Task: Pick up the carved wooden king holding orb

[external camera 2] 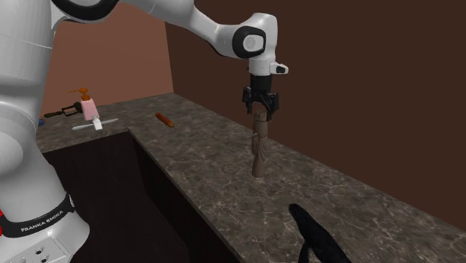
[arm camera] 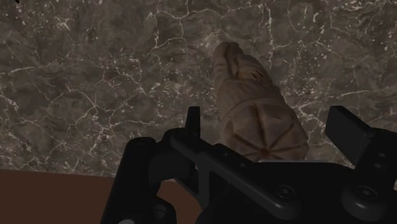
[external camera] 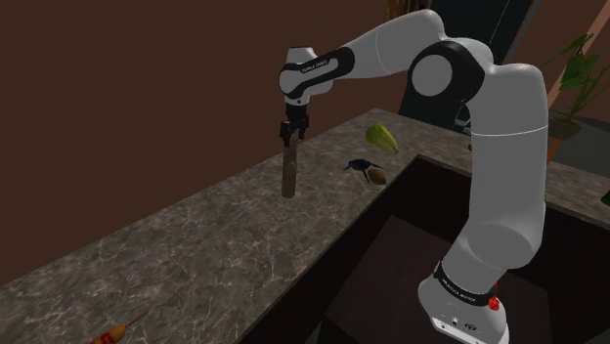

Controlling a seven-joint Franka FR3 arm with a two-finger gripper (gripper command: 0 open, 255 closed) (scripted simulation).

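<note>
Black claw (external camera 2: pixel 261 113), fingers apart either side of the crown of the carved brown king (external camera 2: pixel 258 148), not touching it; king upright on the dark marbled counter (external camera 2: pixel 340 190). We should centre, close squarely on the head, then lift straight.

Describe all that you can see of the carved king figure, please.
The king figure is a slim, tall carving in a pale brown, wood-like material. It stands upright, and its base appears to rest on the dark veined countertop. From above, its crown shows grooves radiating from the centre. The gripper sits around its head; the fingers stand apart on both sides and do not seem to touch it.
</note>
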